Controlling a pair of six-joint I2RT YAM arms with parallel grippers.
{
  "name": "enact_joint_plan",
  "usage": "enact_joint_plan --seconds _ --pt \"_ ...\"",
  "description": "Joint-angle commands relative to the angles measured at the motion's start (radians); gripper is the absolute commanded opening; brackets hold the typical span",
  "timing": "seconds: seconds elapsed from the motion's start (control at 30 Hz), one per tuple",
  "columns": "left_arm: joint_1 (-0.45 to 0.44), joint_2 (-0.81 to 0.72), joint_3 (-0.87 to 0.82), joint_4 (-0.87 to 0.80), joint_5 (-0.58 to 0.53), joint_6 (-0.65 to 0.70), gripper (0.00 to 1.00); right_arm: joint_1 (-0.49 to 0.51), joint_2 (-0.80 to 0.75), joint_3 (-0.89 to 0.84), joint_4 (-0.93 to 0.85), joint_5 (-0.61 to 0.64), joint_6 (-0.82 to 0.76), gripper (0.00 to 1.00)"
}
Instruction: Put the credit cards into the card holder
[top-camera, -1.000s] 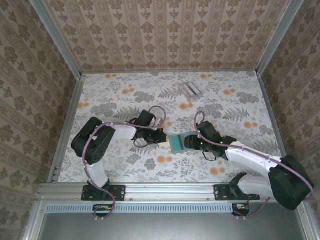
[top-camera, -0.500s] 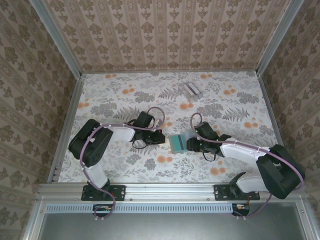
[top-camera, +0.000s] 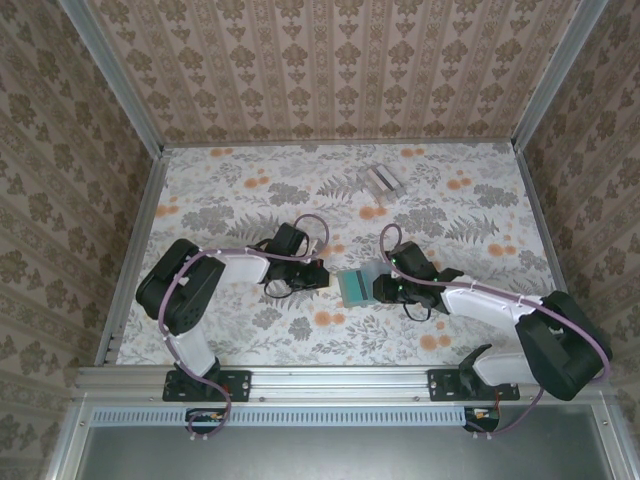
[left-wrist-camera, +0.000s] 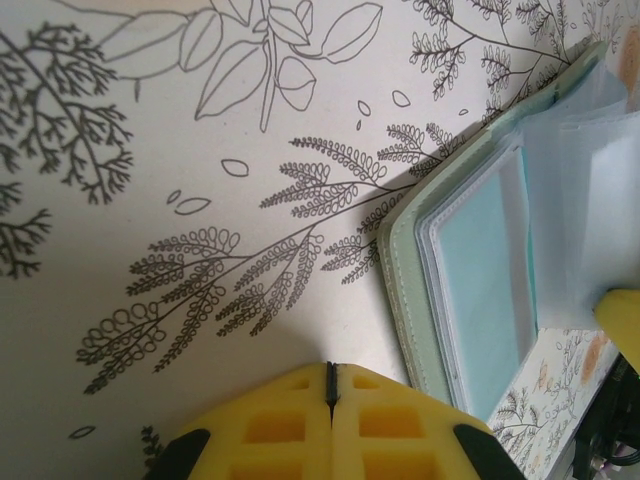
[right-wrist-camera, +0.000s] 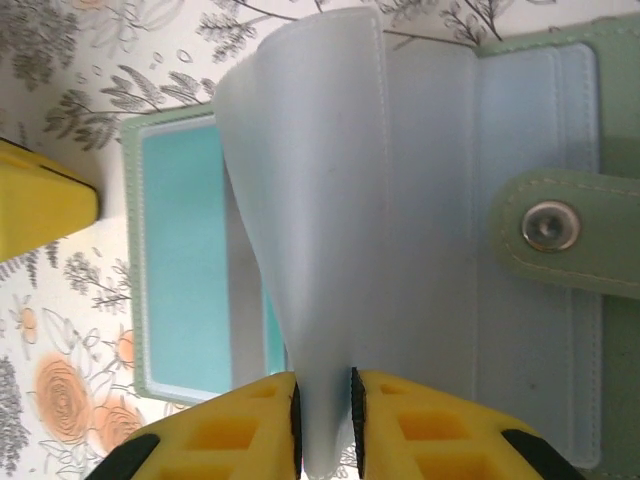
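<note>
The grey-green card holder (top-camera: 352, 288) lies open on the table between my two grippers. My right gripper (right-wrist-camera: 325, 410) is part open around one of its clear plastic sleeves (right-wrist-camera: 330, 230), holding that sleeve up off the open halves. A snap tab (right-wrist-camera: 560, 230) lies across the right half. In the left half a teal-blue card (right-wrist-camera: 180, 260) shows behind a clear pocket (left-wrist-camera: 480, 280). My left gripper (left-wrist-camera: 330, 372) is shut with nothing in it, just off the holder's left edge (left-wrist-camera: 400, 290). In the top view the left gripper (top-camera: 322, 277) and right gripper (top-camera: 378, 288) flank the holder.
A clear slotted stand (top-camera: 381, 181) sits at the back, right of centre. Metal rails (top-camera: 135, 250) and patterned walls bound the floral tabletop. The right gripper's yellow finger (left-wrist-camera: 622, 320) pokes in over the holder in the left wrist view.
The right arm has drawn its elbow inward and its gripper has come down and partly closed at the holder. The left arm has barely moved.
</note>
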Motion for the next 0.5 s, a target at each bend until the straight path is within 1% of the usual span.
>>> enact_joint_plan --seconds 0.0,0.1,0.3,0.47 --pt "-0.003 -0.010 0.028 -0.070 -0.020 0.029 0.00 -0.003 -0.030 0.001 0.041 -0.034 -0.031 0.24" --pt "-0.001 -0.008 0.046 -0.093 -0.024 0.035 0.00 -0.003 -0.027 0.003 0.062 -0.044 -0.030 0.31" --pt "0.006 -0.002 0.077 -0.115 -0.015 0.050 0.00 -0.003 0.027 0.006 0.129 -0.108 -0.032 0.31" --pt "0.021 0.008 0.072 -0.078 0.016 0.025 0.00 -0.002 0.082 0.016 0.202 -0.203 -0.024 0.35"
